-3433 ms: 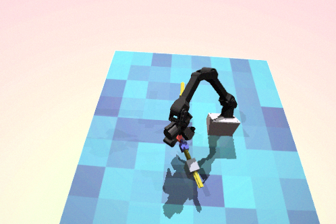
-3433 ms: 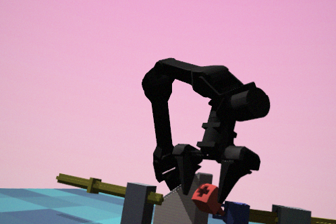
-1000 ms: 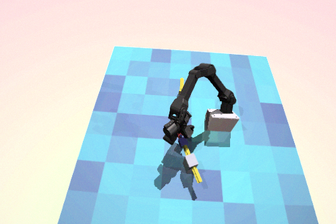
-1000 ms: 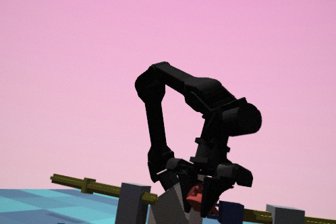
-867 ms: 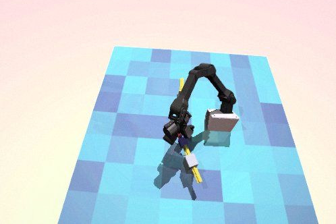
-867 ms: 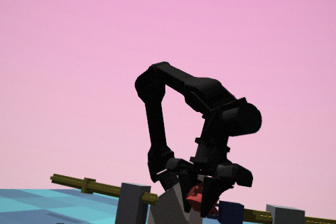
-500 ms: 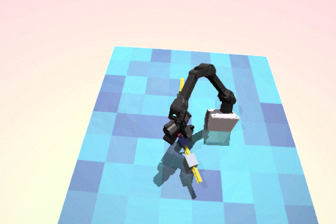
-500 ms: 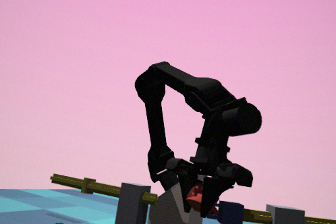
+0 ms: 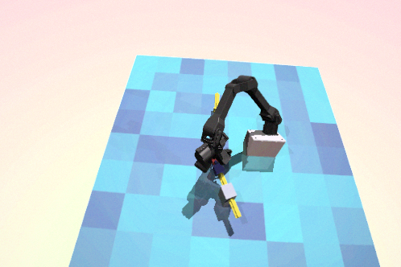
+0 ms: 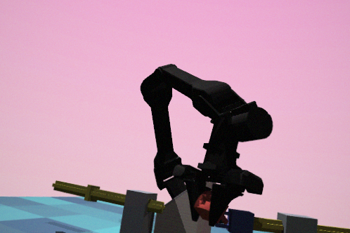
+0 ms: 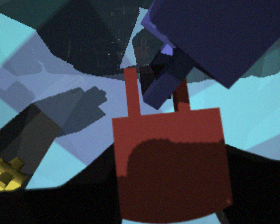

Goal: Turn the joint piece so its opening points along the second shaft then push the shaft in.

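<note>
The red joint piece (image 10: 204, 206) (image 11: 171, 130) lies between the fingers of my gripper (image 9: 214, 162) (image 10: 204, 217) (image 11: 154, 138), which is shut on it. In the wrist view its two prongs reach toward the dark blue hinge part (image 10: 240, 220) (image 11: 216, 37) (image 9: 219, 168) on the fixed shaft (image 9: 235, 208) (image 10: 268, 224). That shaft runs through a grey block (image 9: 228, 191) (image 10: 299, 224). The second shaft (image 9: 217, 100) (image 10: 70, 186), yellow with a collar (image 10: 92, 193), passes through another grey block (image 10: 140, 207). Its near end (image 10: 156, 205) (image 11: 7, 175) stands apart from the joint piece. The joint's opening is hidden.
The arm's pale base (image 9: 266, 145) stands right of the joint in the top view, with the arm arching over from it. The blue checkered table (image 9: 161, 244) (image 10: 21, 212) lies below. Arm shadows fall near the fixed shaft's block.
</note>
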Controlling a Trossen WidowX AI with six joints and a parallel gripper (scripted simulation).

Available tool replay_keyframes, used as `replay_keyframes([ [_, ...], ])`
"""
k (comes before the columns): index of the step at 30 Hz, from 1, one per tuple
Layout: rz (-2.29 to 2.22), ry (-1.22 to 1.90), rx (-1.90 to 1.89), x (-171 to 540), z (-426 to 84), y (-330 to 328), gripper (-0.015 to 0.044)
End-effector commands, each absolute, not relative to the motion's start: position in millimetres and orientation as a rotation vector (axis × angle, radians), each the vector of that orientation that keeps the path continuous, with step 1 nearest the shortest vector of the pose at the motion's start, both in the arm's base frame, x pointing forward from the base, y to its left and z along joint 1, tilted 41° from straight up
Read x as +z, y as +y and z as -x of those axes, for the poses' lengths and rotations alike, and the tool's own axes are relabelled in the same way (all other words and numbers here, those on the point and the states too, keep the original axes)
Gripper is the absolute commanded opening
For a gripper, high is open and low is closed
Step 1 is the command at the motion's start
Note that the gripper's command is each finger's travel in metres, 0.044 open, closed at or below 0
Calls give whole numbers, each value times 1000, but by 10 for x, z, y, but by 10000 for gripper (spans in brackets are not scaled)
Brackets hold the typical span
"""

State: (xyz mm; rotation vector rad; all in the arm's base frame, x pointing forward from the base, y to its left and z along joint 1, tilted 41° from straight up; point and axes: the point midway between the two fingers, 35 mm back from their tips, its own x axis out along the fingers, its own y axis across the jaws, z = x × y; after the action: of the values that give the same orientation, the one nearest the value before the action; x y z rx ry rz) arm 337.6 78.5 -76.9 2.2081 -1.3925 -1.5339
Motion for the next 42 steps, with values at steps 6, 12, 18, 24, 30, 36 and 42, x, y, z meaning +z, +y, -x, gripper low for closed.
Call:
replay_keyframes([
  [6,-2209,-1390,-1529,-774,-3380,779,182],
  [12,-2209,-1390,-1529,-774,-3380,779,182],
  [18,-2209,-1390,-1529,-774,-3380,779,182],
  [24,-2209,-1390,-1529,-774,-3380,779,182],
  [30,-2208,-1392,-1534,-769,-3376,785,147],
  [36,-2208,-1392,-1534,-769,-3376,785,68],
  [42,-2208,-1392,-1534,-769,-3376,785,0],
])
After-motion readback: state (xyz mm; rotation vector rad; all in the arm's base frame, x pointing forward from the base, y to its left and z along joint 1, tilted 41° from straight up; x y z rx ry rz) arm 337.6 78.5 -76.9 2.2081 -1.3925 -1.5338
